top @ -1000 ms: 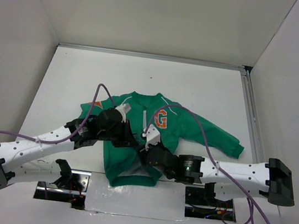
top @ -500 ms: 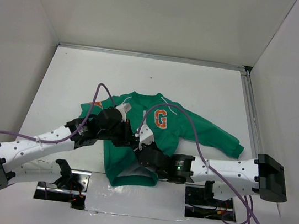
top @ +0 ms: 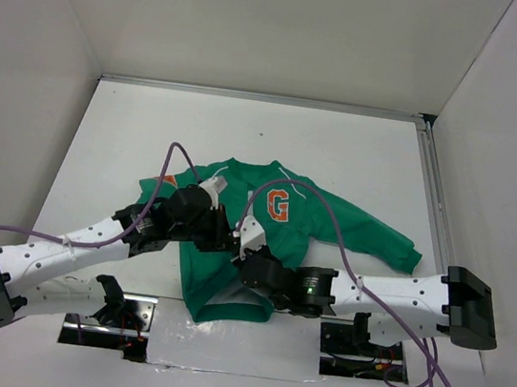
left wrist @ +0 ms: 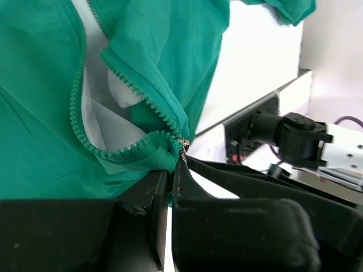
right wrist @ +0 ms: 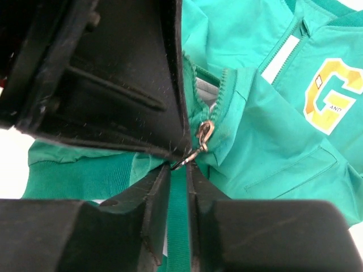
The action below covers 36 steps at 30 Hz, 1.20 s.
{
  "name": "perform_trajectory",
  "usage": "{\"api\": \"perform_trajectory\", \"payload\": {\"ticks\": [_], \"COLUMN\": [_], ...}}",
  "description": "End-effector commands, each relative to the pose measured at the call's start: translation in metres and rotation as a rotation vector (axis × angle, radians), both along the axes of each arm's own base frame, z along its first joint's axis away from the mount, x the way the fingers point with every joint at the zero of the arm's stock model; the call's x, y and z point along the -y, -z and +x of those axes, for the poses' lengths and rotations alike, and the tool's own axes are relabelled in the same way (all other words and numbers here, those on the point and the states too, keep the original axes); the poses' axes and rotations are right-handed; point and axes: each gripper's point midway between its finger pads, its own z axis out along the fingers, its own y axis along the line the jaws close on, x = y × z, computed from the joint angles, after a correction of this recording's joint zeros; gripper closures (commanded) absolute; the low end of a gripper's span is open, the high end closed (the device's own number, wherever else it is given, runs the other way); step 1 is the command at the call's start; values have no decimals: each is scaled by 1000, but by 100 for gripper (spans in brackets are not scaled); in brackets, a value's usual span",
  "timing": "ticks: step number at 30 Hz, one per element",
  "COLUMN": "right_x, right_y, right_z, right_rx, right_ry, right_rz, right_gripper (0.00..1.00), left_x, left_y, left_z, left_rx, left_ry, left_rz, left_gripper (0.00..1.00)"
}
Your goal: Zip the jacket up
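The green jacket (top: pixel 332 218) lies flat mid-table, orange "G" (top: pixel 278 204) up, its lower front open and showing grey lining. Both grippers meet at the lower front of the zip. My left gripper (top: pixel 230 240) is shut on the green zip edge (left wrist: pixel 161 156), just beside the metal slider (left wrist: pixel 182 144). My right gripper (top: pixel 249 250) comes in from the right. In the right wrist view its fingertips (right wrist: pixel 179 167) pinch the end of the silver zip pull (right wrist: pixel 203 136). The left gripper's black finger (right wrist: pixel 113 85) presses close above it. Open zip teeth (left wrist: pixel 122 76) run up and away.
White walls enclose the table on three sides. A metal rail (top: pixel 432 194) runs along the right edge. The arm bases and their mounting plates (top: pixel 107 312) sit at the near edge. Purple cables (top: pixel 325 203) arch over the jacket.
My right arm has shifted left, bringing its gripper tight against the left gripper at the zip. The left arm and the jacket have hardly moved.
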Motion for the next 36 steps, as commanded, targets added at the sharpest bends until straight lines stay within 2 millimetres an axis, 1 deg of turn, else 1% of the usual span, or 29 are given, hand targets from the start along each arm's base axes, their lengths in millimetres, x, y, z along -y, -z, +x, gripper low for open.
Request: {"api": "perform_trajectory", "payload": {"ticks": [1, 2, 3, 6, 7, 10, 11, 12, 14, 17, 18, 19, 21, 23, 24, 26, 27, 31, 32, 36], "right_x": [3, 3, 6, 10, 13, 14, 15, 8, 7, 4, 3, 2, 4, 6, 10, 9, 8, 2, -2, -9], "right_y": [-25, -26, -22, -18, -17, -18, -16, -18, -19, -28, -35, -35, -37, -37, -29, -25, -19, -19, -23, -31], "right_z": [5, 3, 1, -3, -3, -4, -5, -8, -8, -4, 0, -1, 3, 10, 13, 15, 15, 15, 13, 8], "right_rx": [30, 21, 22, 24, 26, 29, 34, 27, 36, 56, 71, 63, 64, 60, 55, 51, 46, 41, 44, 40], "right_ry": [20, 6, -21, -59, -59, -68, -85, -111, -119, -106, -72, -83, -52, 2, 27, 41, 37, 32, 15, -40], "right_rz": [31, 33, -5, -49, -63, -64, -74, -45, -29, 24, 64, 68, 84, 85, 44, 24, 4, 18, 42, 97], "right_gripper": [100, 100, 100, 100, 100, 100, 100, 100, 100, 100, 100, 100, 100, 100, 100, 100, 100, 99, 99, 97], "left_x": [-4, -6, -9, -11, -10, -5, -4, -1, 0, 4, 4, 4, 4, 5, 5, 7, 7, 8, 9, 10], "left_y": [0, 3, 8, 11, 10, 8, 8, 6, 6, 6, 7, 8, 8, 8, 8, 4, 2, 0, 1, 2], "left_z": [3, 5, 6, 7, 7, 5, 4, 2, 2, -1, -1, -1, -2, -4, -5, -7, -7, -9, -9, -8], "left_rx": [33, 39, 48, 78, 91, 127, 132, 142, 145, 163, 166, 165, 160, 159, 163, 178, 186, 190, 190, 187], "left_ry": [13, 5, 11, 41, 56, 118, 132, 153, 166, 210, 215, 217, 218, 226, 231, 248, 257, 267, 271, 273], "left_rz": [49, 72, 93, 125, 123, 99, 94, 83, 80, 65, 66, 69, 71, 63, 58, 38, 34, 24, 25, 24], "left_gripper": [100, 100, 100, 100, 100, 100, 100, 100, 100, 100, 100, 100, 100, 100, 100, 100, 100, 100, 100, 100]}}
